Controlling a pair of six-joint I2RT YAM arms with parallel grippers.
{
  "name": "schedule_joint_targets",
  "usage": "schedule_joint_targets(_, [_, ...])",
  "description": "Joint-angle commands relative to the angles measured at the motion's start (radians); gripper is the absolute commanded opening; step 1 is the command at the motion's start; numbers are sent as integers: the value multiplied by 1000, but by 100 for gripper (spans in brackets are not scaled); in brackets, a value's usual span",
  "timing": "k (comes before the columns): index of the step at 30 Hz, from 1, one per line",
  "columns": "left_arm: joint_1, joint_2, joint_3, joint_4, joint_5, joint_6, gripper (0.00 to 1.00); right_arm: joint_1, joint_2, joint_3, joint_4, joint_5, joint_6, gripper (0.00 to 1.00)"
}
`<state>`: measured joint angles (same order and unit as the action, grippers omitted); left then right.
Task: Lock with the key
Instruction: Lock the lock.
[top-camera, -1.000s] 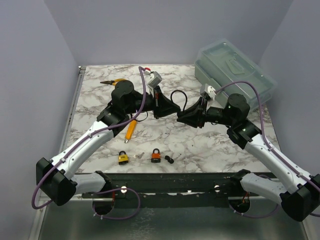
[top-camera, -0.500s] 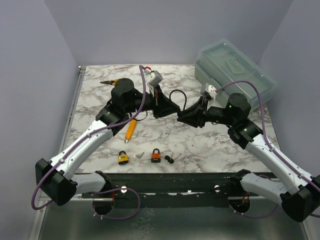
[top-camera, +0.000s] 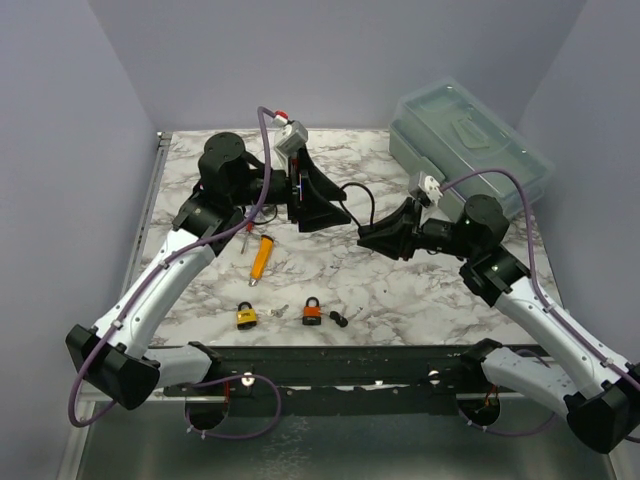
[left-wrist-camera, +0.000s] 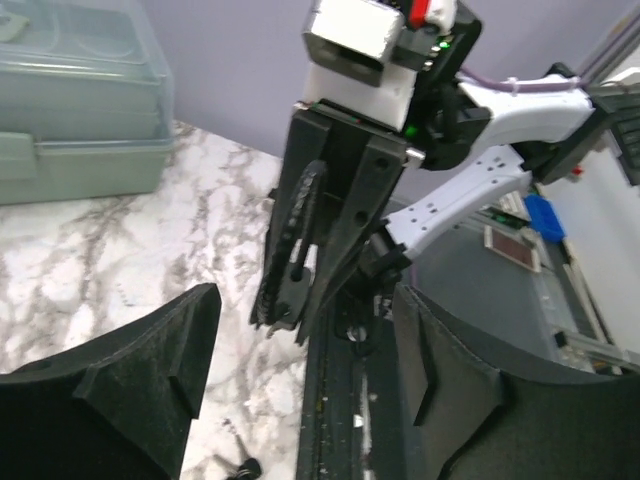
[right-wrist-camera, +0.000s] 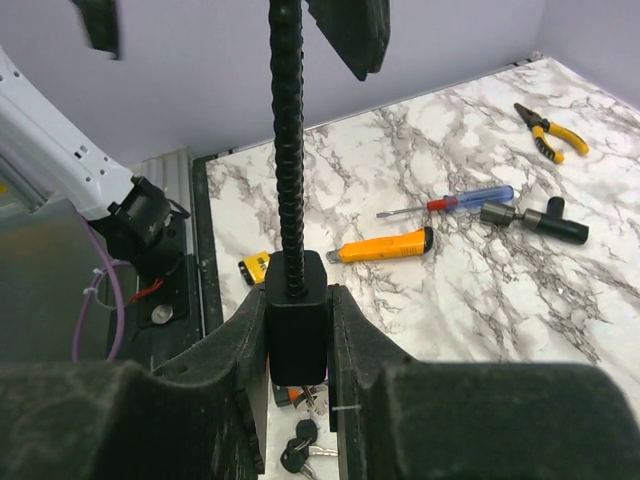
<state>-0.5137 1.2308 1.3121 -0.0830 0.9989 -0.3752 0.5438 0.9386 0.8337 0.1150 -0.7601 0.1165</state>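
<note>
In the right wrist view a black cable lock's body (right-wrist-camera: 298, 325) stands between the fingers of my right gripper (right-wrist-camera: 298, 345), which is shut on it. Its ribbed cable (right-wrist-camera: 285, 130) rises straight up. In the top view the cable (top-camera: 356, 194) loops between the two grippers over mid-table. My left gripper (top-camera: 335, 212) hangs just left of the loop, open and holding nothing. In the left wrist view its fingers (left-wrist-camera: 150, 370) stand wide, facing the right gripper (left-wrist-camera: 320, 240). A bunch of black-headed keys (right-wrist-camera: 300, 452) lies on the table under the lock body, also (top-camera: 340, 320).
A yellow padlock (top-camera: 246, 316) and an orange padlock (top-camera: 313, 313) lie near the front edge. An orange utility knife (top-camera: 261, 257) lies left of centre. A screwdriver (right-wrist-camera: 450, 203), pliers (right-wrist-camera: 548, 130) and a black socket tool (right-wrist-camera: 530, 220) lie beyond it. A grey toolbox (top-camera: 465, 135) stands back right.
My left gripper has opened, let go near the cable lock and drawn back up and to the left. The right gripper, still holding the lock body, has shifted slightly right.
</note>
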Motion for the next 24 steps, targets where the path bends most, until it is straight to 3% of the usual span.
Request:
schedule_joint_targets(1, [-32,38,3,120,82,-94,80,-1,17,-6,97,-61,53,0])
schedule_joint_targets(6, [-83,78,-4,153,31,-99,81,-1,33,-4,155,-96,99,0])
schedule_joint_targets(10, [-112,110,-5,242,29,-166,72,-1,52,3,170,-122,131,0])
schedule_joint_targets(15, [-121,119,-20,302,34,-218,38,-2,57,2,195,-113,178,0])
schedule_joint_targets(19, [-124,120,-37,325,40,-245,2,-1,63,0,217,-124,208,0])
schedule_joint_targets(21, [-122,117,-36,323,51,-242,0,-1,64,12,186,-131,202,9])
schedule_joint_targets(24, [-116,114,-27,271,74,-206,0,-1,69,74,49,-149,167,41])
